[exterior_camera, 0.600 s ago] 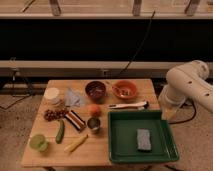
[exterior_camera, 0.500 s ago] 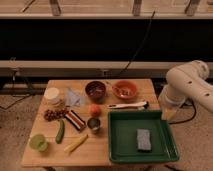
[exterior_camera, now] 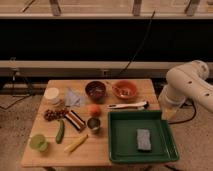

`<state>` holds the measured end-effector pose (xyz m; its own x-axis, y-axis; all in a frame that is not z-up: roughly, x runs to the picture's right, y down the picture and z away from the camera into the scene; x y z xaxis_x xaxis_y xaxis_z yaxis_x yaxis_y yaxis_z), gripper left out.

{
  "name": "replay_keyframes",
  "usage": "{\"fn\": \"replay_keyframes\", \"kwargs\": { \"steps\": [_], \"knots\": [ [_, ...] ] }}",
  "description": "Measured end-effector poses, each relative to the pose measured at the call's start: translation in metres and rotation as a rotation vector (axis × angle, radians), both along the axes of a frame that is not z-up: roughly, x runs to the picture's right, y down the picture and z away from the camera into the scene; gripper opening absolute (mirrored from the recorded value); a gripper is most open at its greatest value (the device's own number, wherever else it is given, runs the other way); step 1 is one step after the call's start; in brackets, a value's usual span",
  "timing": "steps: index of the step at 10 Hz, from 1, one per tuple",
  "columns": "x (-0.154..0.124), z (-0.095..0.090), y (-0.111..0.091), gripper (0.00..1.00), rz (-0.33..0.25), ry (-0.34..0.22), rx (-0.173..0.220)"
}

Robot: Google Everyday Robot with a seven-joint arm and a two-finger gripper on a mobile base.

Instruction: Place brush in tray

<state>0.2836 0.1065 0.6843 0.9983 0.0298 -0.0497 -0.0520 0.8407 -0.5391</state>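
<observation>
**Brush lies short of the tray as the arm waits at the counter's edge**

A robot's white arm bends down off the right-hand end of a wooden counter, its gripper hanging low beside the counter's right edge. Whether the gripper is spread or pressed together cannot be told, as it blurs into the pale end of the arm. It carries nothing that can be made out.

The brush lies flat on the counter just to the left of the gripper and apart from it. It is a long, slim tool with a white to cream handle and a dark tip at the end nearest the gripper. It runs almost parallel to the far rim of the tray, just outside it.

The tray, dark green and rectangular with a raised rim, sits in front of and to the left of the gripper, and a grey sponge rests inside it. Farther left of the gripper, beyond the brush, stand an orange bowl and a brown bowl. An orange fruit and a small tin sit off the tray's left side.
</observation>
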Motion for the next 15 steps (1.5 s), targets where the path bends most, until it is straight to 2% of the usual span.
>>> {"fn": "replay_keyframes", "kwargs": {
  "steps": [10,11,12,15],
  "knots": [
    [0.000,0.000,-0.001,0.65,0.001,-0.001,0.000],
    [0.000,0.001,-0.002,0.65,-0.002,-0.017,-0.007],
    [-0.001,0.005,-0.004,0.65,-0.009,-0.033,-0.014],
    [-0.015,0.048,-0.024,0.65,-0.032,-0.110,-0.048]
  ]
}}
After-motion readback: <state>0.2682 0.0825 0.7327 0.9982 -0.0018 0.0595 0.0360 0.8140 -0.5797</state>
